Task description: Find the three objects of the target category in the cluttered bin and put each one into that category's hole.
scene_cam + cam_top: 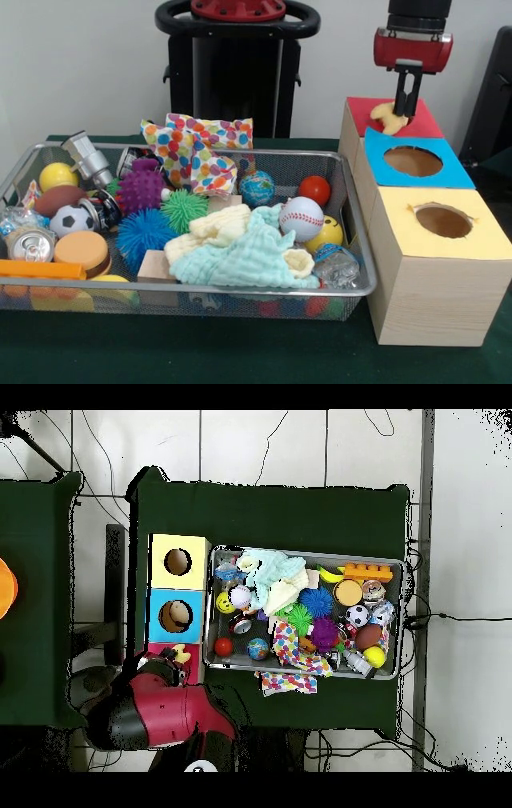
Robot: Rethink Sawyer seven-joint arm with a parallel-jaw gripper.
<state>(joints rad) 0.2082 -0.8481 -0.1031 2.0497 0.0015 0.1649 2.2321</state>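
Currently the gripper (408, 106) hangs over the red box (420, 122), fingers narrow, pinching a pale yellow toy (390, 118) at the hole. Judgement: lower squarely and release only once the toy is inside, lest it snag. Wire bin (356, 240) sits on green table cloth (240, 352); white wall behind.

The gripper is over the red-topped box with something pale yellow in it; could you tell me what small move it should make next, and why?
Probably lower a little and release. The gripper is shut on the pale yellow object, which sits just above the red-topped box, seemingly over its hole, though that hole is hidden behind the object. The overhead view also places the object on that box.
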